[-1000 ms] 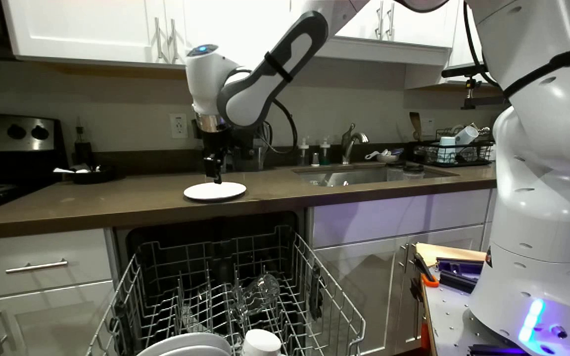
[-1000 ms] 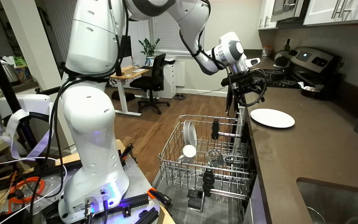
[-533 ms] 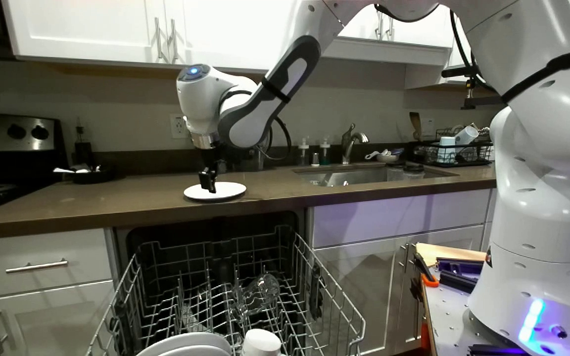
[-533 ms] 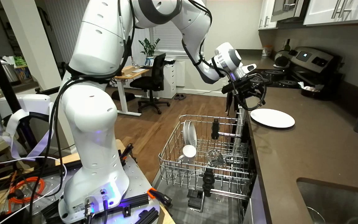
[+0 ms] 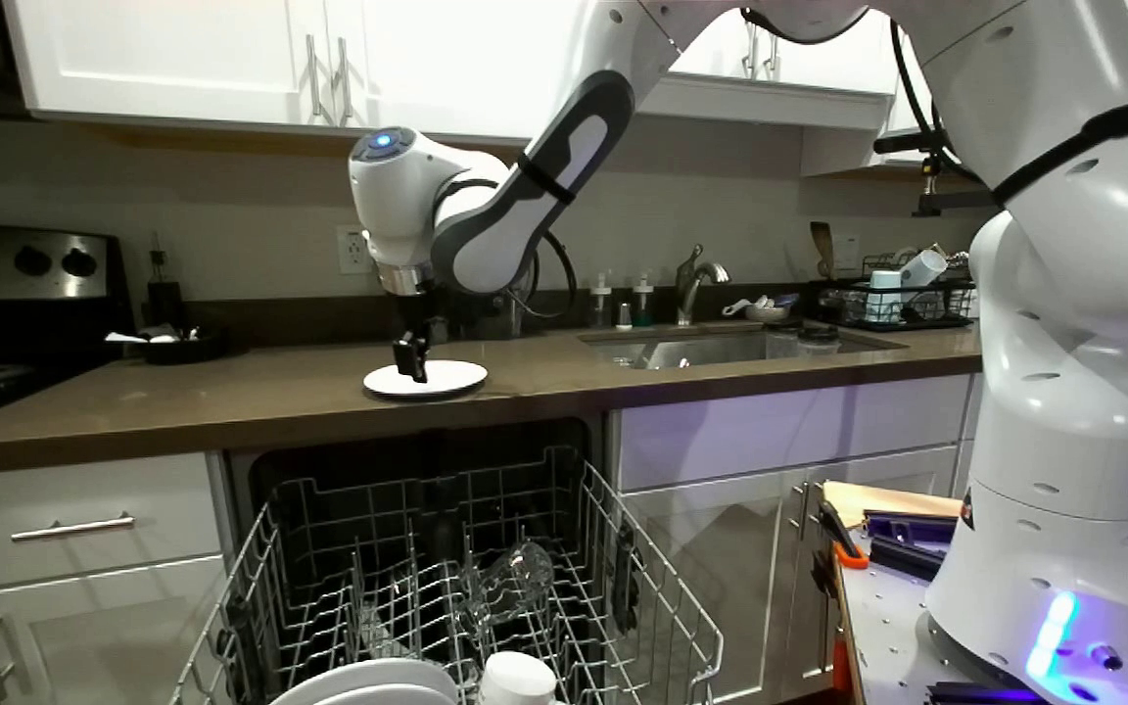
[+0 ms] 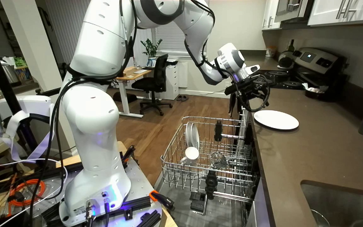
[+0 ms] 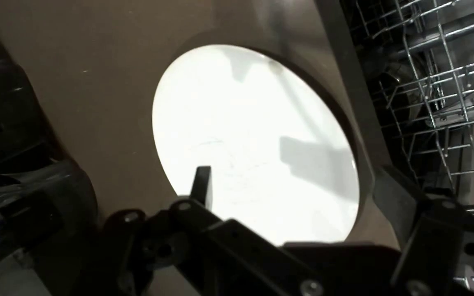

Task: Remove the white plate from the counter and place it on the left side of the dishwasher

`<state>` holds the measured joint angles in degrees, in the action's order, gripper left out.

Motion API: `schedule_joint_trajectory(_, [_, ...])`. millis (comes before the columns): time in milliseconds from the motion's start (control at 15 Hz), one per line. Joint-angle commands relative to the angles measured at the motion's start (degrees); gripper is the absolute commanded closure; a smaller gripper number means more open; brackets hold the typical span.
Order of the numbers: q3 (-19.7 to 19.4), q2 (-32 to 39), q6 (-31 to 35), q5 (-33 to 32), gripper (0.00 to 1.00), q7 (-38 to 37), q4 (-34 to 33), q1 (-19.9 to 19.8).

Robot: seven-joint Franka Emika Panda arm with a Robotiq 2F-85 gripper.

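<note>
Between the wide-parted jaws of the gripper (image 7: 298,191), free space opens toward the white plate (image 7: 253,123). Outside one jaw, past the edge of the counter (image 7: 117,82), the dishwasher rack (image 7: 454,74) obstructs lower down; outside the opposite jaw stand dark, bulky items (image 7: 6,98), bare counter between them and the plate.

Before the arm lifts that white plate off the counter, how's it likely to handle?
The white plate is probably stiff: its outline looks even and unbent. Pushed, it would likely slide rather than tip, lying flat on the smooth-looking counter. Gripped by one edge, so broad a disc may pivot in the hand.
</note>
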<state>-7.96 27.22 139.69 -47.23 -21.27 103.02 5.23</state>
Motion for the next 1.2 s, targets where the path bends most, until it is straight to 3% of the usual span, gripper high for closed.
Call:
schedule_joint_trajectory(0, [-0.76, 0.61, 1.33, -2.24, 0.00, -4.01, 0.24, 0.97])
schedule_joint_trajectory(333, [-1.59, 2.01, 2.26, -7.63, 0.00, -10.47, -0.25, 2.83])
schedule_joint_trajectory(600, [-2.39, 3.98, 1.13, -18.31, 0.00, -19.69, -1.62, 4.69])
schedule_joint_trajectory(1133, [-0.15, 7.76, -4.22, -30.28, 0.00, -27.97, -4.38, 3.43])
